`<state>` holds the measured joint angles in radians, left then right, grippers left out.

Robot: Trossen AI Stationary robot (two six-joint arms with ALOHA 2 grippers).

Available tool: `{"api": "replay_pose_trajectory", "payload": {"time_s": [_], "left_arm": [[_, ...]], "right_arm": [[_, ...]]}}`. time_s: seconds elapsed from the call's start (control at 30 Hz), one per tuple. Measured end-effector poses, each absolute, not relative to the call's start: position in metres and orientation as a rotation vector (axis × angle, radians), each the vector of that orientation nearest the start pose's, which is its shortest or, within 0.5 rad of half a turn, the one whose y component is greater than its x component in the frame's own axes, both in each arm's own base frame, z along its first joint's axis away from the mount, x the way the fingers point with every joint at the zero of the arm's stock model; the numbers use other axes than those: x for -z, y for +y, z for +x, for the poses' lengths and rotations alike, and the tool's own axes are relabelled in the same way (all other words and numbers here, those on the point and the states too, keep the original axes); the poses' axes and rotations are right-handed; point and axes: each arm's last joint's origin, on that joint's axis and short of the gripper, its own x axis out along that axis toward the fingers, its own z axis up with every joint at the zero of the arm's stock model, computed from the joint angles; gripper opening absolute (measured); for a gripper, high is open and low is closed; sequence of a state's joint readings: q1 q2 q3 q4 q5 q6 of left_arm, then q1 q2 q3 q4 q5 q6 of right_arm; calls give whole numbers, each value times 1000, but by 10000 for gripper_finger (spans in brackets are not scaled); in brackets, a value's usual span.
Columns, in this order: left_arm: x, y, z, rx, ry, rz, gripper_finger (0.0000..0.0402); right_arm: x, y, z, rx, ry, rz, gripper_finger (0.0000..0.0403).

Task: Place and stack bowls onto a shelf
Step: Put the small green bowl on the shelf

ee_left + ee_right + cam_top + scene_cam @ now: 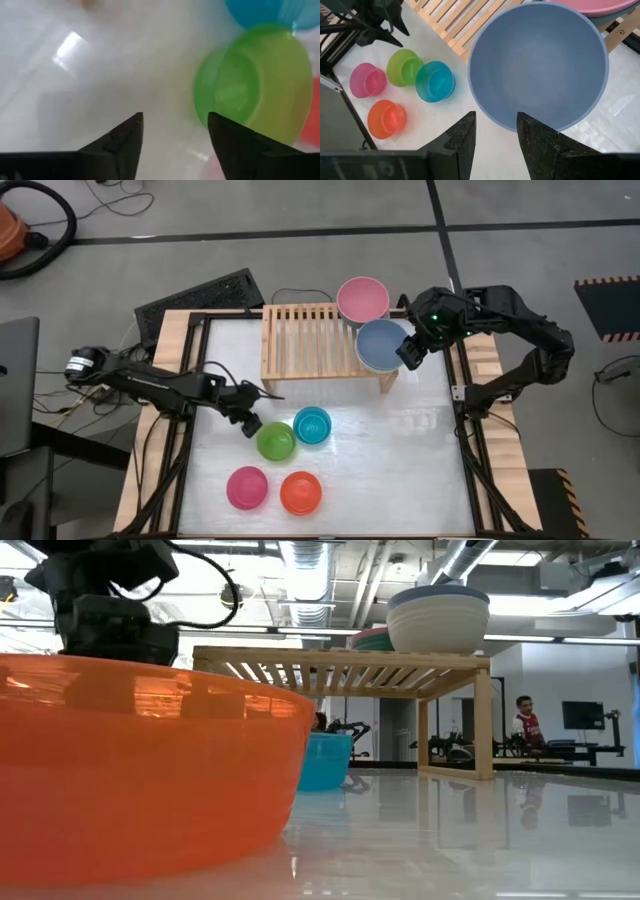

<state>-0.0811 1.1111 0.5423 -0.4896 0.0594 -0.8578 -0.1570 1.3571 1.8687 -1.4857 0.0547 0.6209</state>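
Observation:
The light-wood shelf [310,340] stands at the table's far side. On its right end a slate blue bowl [383,345] sits nested in a cream bowl [437,628], with a pink bowl [362,300] behind them. My right gripper [495,117] hangs open above the slate blue bowl's right rim, clear of it. On the table rest the green bowl [276,441], cyan bowl [312,425], magenta bowl [247,487] and orange bowl [300,492]. My left gripper [175,117] is open, low at the green bowl's left side. My left gripper comes slanting down from the table's left at the green bowl's left rim [200,100]. One finger [225,135] shows in front of that rim and the other stands outside the bowl. I cannot tell whether either finger touches it.
The four loose bowls cluster in the table's near middle, the orange one close before the low camera [140,760]. Bare tabletop [400,450] lies to the right of them. A dark keyboard-like slab [200,300] sits off the far left corner.

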Motion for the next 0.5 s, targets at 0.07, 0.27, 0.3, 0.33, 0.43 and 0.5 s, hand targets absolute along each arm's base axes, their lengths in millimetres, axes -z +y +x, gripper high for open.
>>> {"api": "replay_pose_trajectory", "payload": {"time_s": [0.07, 0.27, 0.3, 0.33, 0.43, 0.5], "left_arm": [[-180, -15, 185, -363, 997, -768, 233], [-182, -20, 187, -356, 948, -777, 295], [-179, -21, 188, -356, 965, -770, 300], [-176, -23, 190, -361, 982, -767, 302], [-168, -25, 196, -377, 999, -768, 304], [-162, -26, 198, -387, 1026, -754, 304]], "right_arm": [[-454, -33, 200, 492, 884, 618, 168], [-454, -33, 200, 492, 885, 618, 168], [-454, -33, 200, 492, 885, 618, 168], [-454, -33, 200, 492, 885, 618, 168], [-454, -33, 200, 492, 885, 618, 168], [-454, -33, 200, 492, 885, 618, 168]]}}
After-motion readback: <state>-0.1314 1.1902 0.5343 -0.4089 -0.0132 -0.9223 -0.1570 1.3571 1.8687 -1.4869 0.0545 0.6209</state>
